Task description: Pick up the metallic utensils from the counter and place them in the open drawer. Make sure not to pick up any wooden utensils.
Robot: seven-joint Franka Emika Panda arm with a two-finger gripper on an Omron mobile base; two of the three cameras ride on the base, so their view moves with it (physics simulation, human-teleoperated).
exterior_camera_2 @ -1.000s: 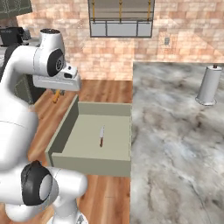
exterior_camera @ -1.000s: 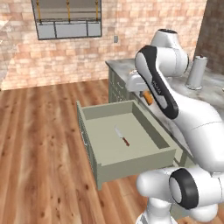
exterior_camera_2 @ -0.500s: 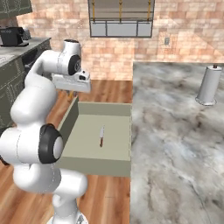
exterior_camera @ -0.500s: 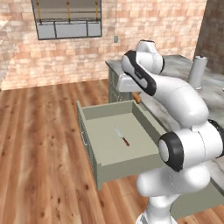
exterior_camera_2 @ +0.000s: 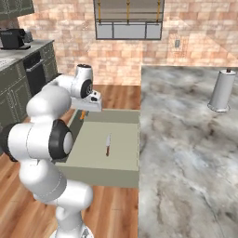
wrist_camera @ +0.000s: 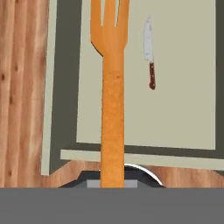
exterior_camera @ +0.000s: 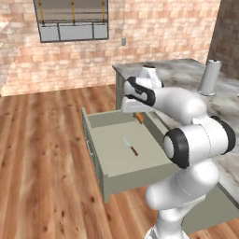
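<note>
My hand [exterior_camera_2: 82, 113] is clamped on the orange fork [wrist_camera: 111, 83], holding it over the inside of the open drawer [exterior_camera: 140, 169], clear of the worktop [exterior_camera_2: 186, 139]. The knife [wrist_camera: 149, 51] lies flat mid-drawer, apart from every wall, with bare pale floor all around it. The fork's tines point over that bare floor.

no readable text, labels, brands or numbers anywhere

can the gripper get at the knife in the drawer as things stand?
Probably not yet. The gripper is shut on the orange fork, so its jaws are taken. The knife lies bare on the open drawer floor with nothing over it; the approach looks free.
</note>
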